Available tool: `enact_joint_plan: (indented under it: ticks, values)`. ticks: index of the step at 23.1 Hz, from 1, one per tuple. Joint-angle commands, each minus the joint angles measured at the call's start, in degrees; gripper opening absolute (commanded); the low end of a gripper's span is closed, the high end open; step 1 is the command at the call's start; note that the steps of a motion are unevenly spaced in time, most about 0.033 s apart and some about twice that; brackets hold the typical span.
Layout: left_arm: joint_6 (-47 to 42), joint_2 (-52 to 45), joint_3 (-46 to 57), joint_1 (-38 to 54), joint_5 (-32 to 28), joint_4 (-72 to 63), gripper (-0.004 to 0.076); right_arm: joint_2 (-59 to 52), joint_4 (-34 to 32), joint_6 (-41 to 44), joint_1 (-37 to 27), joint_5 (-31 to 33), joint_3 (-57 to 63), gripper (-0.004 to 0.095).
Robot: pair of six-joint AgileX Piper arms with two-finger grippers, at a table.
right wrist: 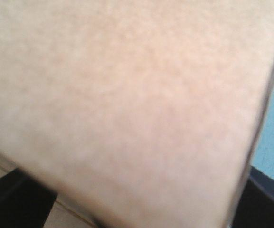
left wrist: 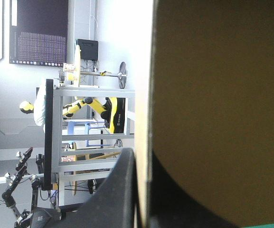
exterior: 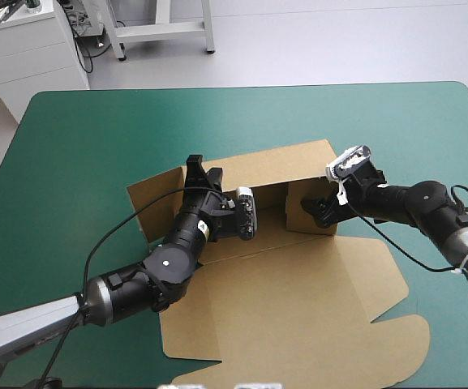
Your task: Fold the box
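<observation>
Teal-green worktop [exterior: 96,130]; from above we see the box [exterior: 298,316] part-raised. Only wrist views show jaws: left gripper [exterior: 204,173] clamps its wall, right gripper [exterior: 321,209] parted.

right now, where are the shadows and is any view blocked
high view: even light, raised wall of the box shaded inside; left wrist view: box dark, backlit, covering over half; right wrist view: box fills nearly everything, no glare

The high camera looks down on the box [exterior: 298,300]; both wrist cameras sit very close to its walls
</observation>
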Motion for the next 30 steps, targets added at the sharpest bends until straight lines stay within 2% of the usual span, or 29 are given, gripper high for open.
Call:
enact_joint_plan:
  ticks: [1, 7, 12, 17, 23, 24, 25, 26, 28, 29, 30]
  values:
    - [-0.9, -1.8, -1.9, -0.7, -0.8, 3.1, -0.0032, -1.6, -3.9, 6.7, 0.0, 0.6, -1.4, 0.0842]
    - [-0.9, -1.8, -1.9, -0.7, 0.0, 3.1, -0.0032, -1.7, -4.8, 9.0, 0.0, 3.2, -1.4, 0.0842]
    - [-0.9, -1.8, -1.9, -0.7, 0.1, 3.1, -0.0032, -4.0, -7.6, 12.2, 0.0, 3.0, -1.0, 0.0837]
    - [-0.9, -1.8, -1.9, -0.7, 0.0, 3.1, -0.0032, -11.4, -2.9, 10.8, 0.0, -8.1, 8.0, 0.0813]
    - [-0.9, -1.8, -1.9, -0.7, 0.0, 3.1, -0.0032, -13.0, 0.2, 8.9, 0.0, -9.1, 9.6, 0.0782]
    - [-0.9, -1.8, -1.9, -0.7, 0.0, 3.1, -0.0032, -13.0, 0.6, 8.6, 0.0, -9.1, 9.6, 0.0749]
    - [-0.9, -1.8, -1.9, -0.7, 0.0, 3.1, -0.0032, -13.0, 1.7, 6.9, 0.0, -9.4, 9.6, 0.0621]
    - [-0.9, -1.8, -1.9, -0.7, 0.0, 3.1, -0.0032, -12.9, 2.3, 6.0, 0.0, -9.5, 9.6, 0.0543]
    - [-0.9, -1.8, -1.9, -0.7, -0.2, 3.1, -0.0032, -12.5, 5.9, 0.9, 0.0, -9.4, 9.6, 0.0068]
    - [-0.9, -1.8, -1.9, -0.7, -0.2, 3.1, -0.0032, -12.2, 6.8, -0.3, 0.0, -9.1, 9.6, -0.0020]
    - [-0.9, -1.8, -1.9, -0.7, -0.2, 3.1, -0.0032, -11.8, 8.4, -1.4, 0.0, -8.8, 9.6, -0.0013]
